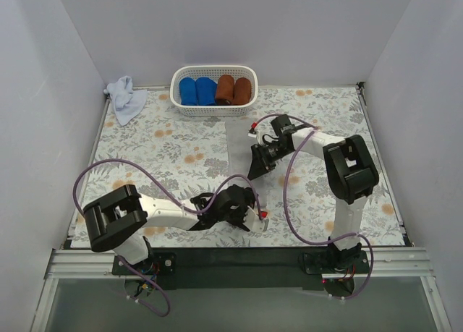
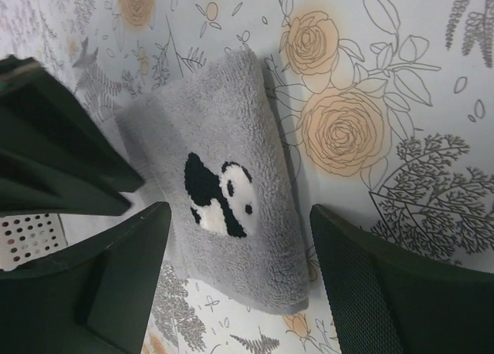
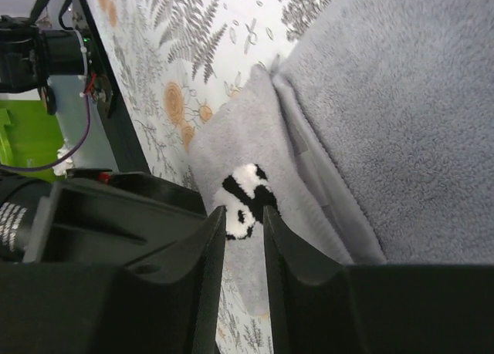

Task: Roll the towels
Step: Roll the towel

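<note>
The left end effector [image 2: 239, 215] is closest to the near edge of the desk [image 1: 173, 151]. Its two fingers are wide apart and hold nothing. The near end of the grey towel [image 2: 224, 115] lies right under the gap between them, flat on the desk. A little black and white panda patch [image 2: 218, 196] on the towel shows between the fingers. From there, in the top view, the towel runs away toward 12 o'clock as a long strip.

Just past it, at 12 o'clock, the right end effector [image 3: 243, 215] hangs over the same towel. Its fingers are almost together, with only a thin slit between them. I cannot tell if it pinches any cloth. In its own view the panda peeks through the slit. The near end of the towel looks folded over in layers, and the big fuzzy part of the towel spreads out toward 2 o'clock.

Far back, at about 11 o'clock from both arms, a white basket [image 1: 213, 109] holds blue rolls [image 1: 197, 90] and rust-brown rolls [image 1: 234, 90]. At its 9 o'clock the pale blue towel [image 1: 126, 99] lies bunched up in the far left corner, well apart from both arms.
</note>
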Robot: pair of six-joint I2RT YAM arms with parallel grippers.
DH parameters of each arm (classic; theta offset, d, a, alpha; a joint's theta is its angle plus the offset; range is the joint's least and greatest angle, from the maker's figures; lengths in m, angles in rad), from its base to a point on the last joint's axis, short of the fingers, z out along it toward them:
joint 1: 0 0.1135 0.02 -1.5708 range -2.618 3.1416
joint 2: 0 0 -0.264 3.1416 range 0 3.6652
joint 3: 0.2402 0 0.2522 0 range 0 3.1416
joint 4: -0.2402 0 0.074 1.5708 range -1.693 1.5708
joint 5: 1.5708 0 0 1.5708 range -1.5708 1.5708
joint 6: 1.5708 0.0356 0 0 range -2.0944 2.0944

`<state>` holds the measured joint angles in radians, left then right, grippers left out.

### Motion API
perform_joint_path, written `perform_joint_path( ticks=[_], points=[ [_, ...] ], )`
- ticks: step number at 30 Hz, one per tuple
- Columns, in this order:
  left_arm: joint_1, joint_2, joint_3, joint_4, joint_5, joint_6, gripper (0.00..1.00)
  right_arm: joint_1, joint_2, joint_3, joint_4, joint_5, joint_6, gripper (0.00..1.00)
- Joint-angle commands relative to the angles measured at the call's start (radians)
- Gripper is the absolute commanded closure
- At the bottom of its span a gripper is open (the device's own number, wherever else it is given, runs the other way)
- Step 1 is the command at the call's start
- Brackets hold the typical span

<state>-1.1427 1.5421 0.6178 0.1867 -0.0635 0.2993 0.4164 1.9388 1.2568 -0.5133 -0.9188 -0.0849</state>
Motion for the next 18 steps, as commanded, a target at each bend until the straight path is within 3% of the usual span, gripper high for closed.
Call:
perform_joint_path(
  ticks=[1, 6, 12, 18],
  points=[
    [-0.017, 0.035, -0.038, 0.074, -0.055, 0.052, 0.32, 0.012, 0.060, -0.010, 0.015, 0.006, -0.003, 0.73],
    [-0.034, 0.088, -0.052, 0.122, -0.090, 0.067, 0.33, 0.022, 0.138, -0.022, 0.018, 0.052, -0.009, 0.78],
    [-0.031, 0.141, 0.005, 0.059, -0.063, 0.012, 0.40, 0.025, 0.161, -0.034, 0.024, 0.049, -0.010, 0.79],
    [0.006, 0.145, 0.080, -0.136, 0.059, -0.063, 0.64, 0.027, 0.134, -0.039, 0.018, 0.040, -0.007, 0.78]
  ],
)
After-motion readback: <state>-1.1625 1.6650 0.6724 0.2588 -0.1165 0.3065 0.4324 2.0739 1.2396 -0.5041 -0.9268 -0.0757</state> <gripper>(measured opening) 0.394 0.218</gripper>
